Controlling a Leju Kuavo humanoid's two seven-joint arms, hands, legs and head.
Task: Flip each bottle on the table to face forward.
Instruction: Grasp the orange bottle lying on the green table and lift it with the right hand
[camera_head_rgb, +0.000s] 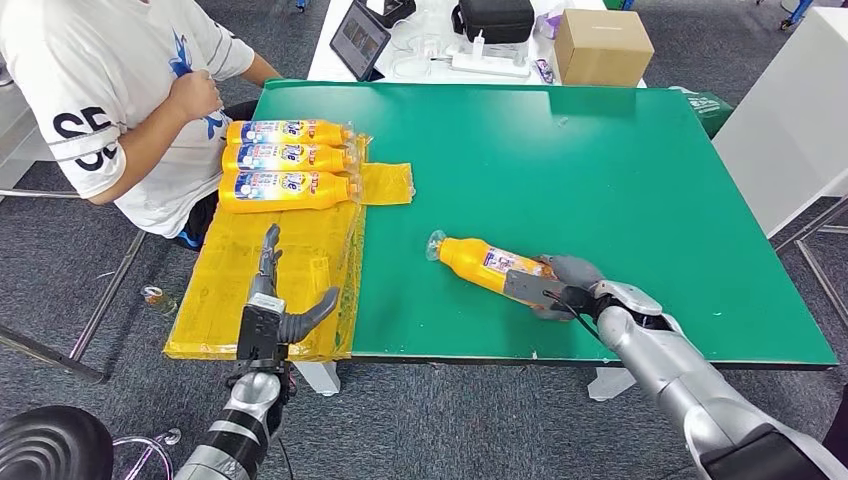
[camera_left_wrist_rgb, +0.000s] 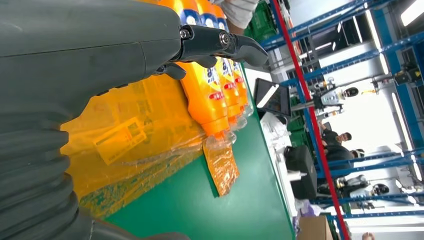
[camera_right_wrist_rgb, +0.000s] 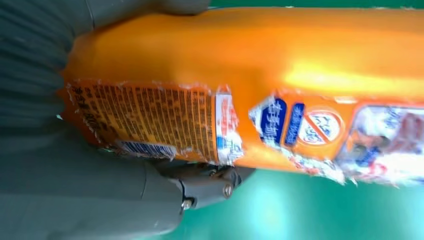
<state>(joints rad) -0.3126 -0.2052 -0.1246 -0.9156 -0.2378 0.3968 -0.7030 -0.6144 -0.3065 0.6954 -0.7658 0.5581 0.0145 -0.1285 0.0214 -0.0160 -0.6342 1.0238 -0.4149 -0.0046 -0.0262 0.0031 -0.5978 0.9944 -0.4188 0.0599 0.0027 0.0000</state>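
Green table (camera_head_rgb: 600, 180) carries all. Yellow plastic sheet (camera_head_rgb: 250, 290) lies on left part, hanging over near left edge. Three orange bottles (camera_head_rgb: 285, 157) lie side by side on far end of sheet, caps to right. One orange bottle (camera_head_rgb: 480, 262) lies on bare green surface, near right.

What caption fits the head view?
Right hand grips an orange bottle on the green table; three bottles lie on yellow plastic.

1. left arm reaches forward; left hand (camera_head_rgb: 272, 310) open, fingers apart, thumb out to the side, holding nothing
2. right arm angles inward; right hand (camera_head_rgb: 565, 285) clasps a bottle (camera_head_rgb: 487, 264)
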